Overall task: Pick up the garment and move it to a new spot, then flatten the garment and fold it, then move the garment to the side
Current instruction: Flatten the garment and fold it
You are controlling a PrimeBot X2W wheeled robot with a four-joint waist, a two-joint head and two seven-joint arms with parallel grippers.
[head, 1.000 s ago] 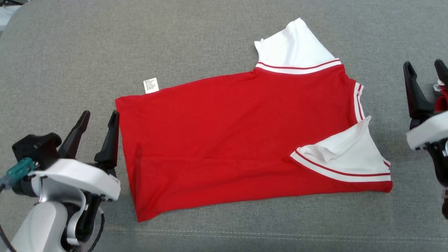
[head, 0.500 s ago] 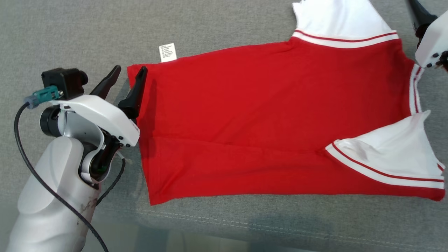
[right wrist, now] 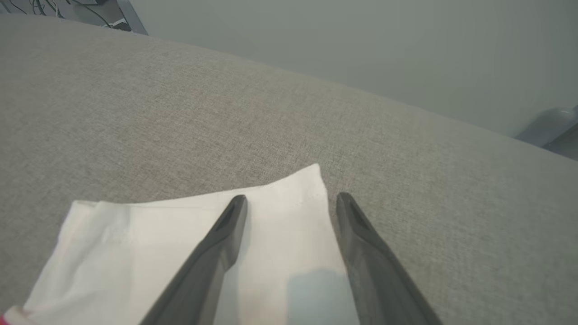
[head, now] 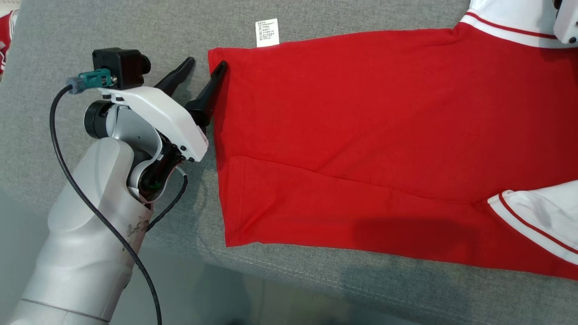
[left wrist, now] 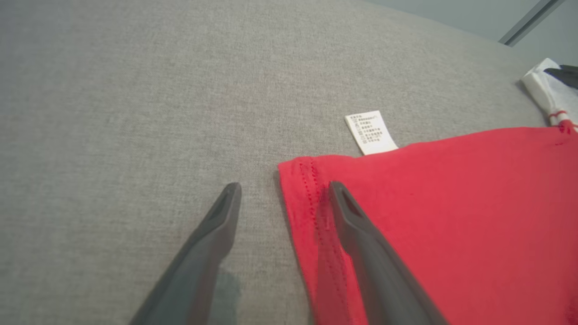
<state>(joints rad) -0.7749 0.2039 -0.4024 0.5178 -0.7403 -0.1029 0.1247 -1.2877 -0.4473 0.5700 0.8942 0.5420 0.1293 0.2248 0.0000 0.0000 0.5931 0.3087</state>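
The garment point(head: 361, 126), a red shirt with white sleeves, lies flat on the grey cushion point(head: 135, 27). A white care label point(head: 266, 32) sticks out at its far hem corner. My left gripper point(head: 205, 64) is open at that corner. In the left wrist view, the left gripper point(left wrist: 282, 185) has one finger over the red hem point(left wrist: 307, 189) and the other over bare cushion. My right gripper point(right wrist: 292, 198) is open above the corner of the white sleeve point(right wrist: 113, 253), and its white housing point(head: 568, 22) shows at the head view's top right.
The cushion's stitched front edge point(head: 316, 280) runs along the bottom, with floor point(head: 18, 234) beyond it at lower left. A red-and-white cloth point(head: 4, 40) peeks in at the far left. Cables point(right wrist: 58, 6) lie past the cushion's far side.
The head camera has shifted, so the whole picture slid. My left gripper moved forward along the hem to the corner by the label. My right gripper moved in over the white sleeve.
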